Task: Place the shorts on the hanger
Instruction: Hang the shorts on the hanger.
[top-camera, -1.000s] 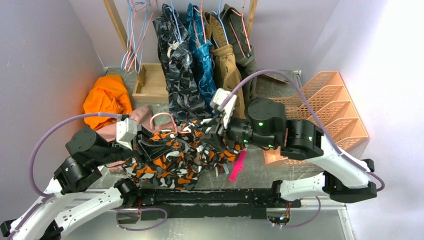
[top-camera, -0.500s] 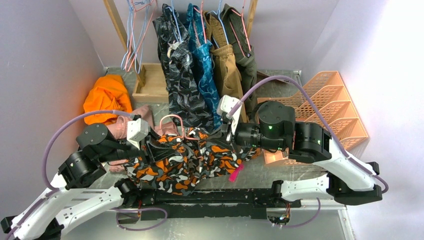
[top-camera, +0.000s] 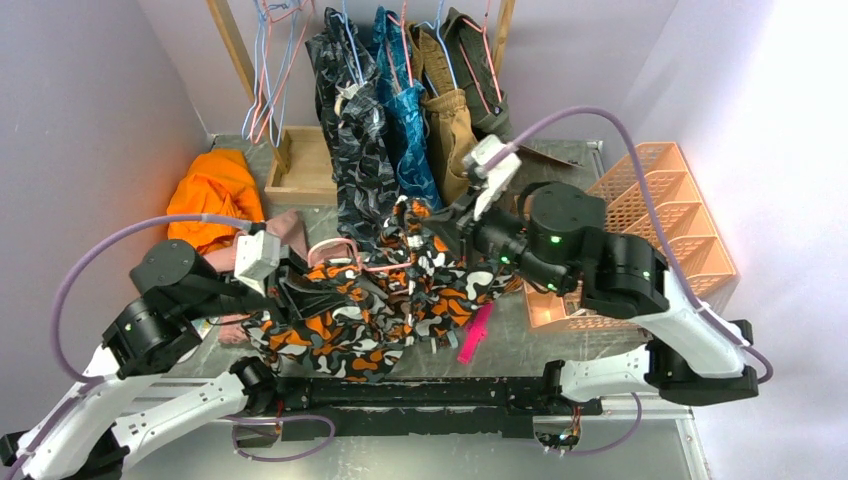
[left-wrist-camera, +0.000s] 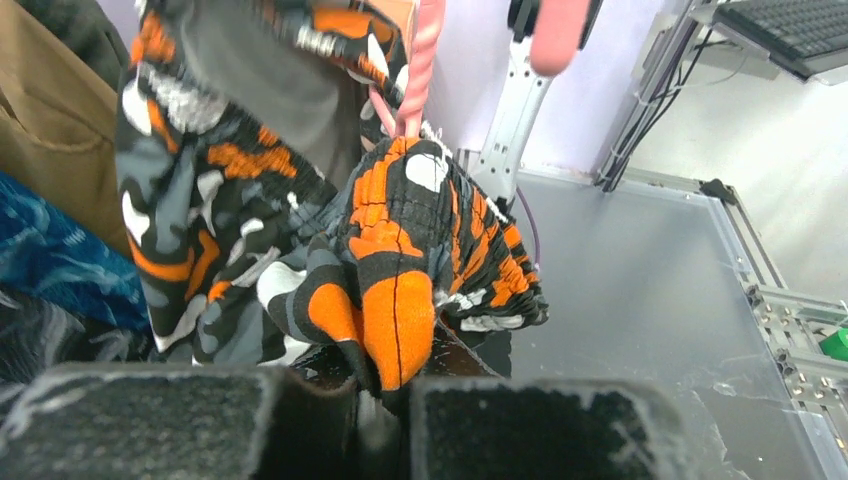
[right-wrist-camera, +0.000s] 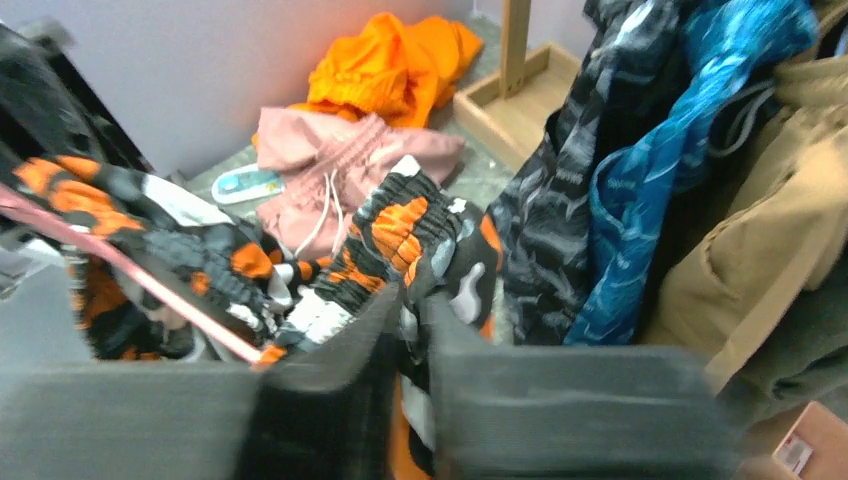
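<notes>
At the near edge of the counter (top-camera: 515, 350), we saw the shorts (top-camera: 350, 320) spread in a rumpled heap between the two arms, partly lifted and partly resting on the metal surface. The left claw (left-wrist-camera: 388, 395) was clamped on a bunched orange-and-black fold of them, the cloth squeezed tight between its dark pads. The right claw (right-wrist-camera: 410, 330) was likewise closed on the gathered waistband, holding that side higher, up near the hanging clothes; its view was blurred, but cloth plainly filled the gap between its fingers. The hanger (top-camera: 385, 267) lay tangled in the shorts, its thin pink wire running across the folds and its hook curving up just beyond the left claw. We could not tell whether either claw also gripped the wire. A bright pink stick (top-camera: 475, 332) lay on the counter beside the shorts, towards the right arm. Farther back, a dusty-pink pair (right-wrist-camera: 340, 150) lay crumpled beside an orange garment (top-camera: 212, 195). A peach-coloured rack (top-camera: 670, 210) stood at the right. At the back, several garments (top-camera: 400, 90) hung on a rail above a wooden tray (top-camera: 300, 165).
</notes>
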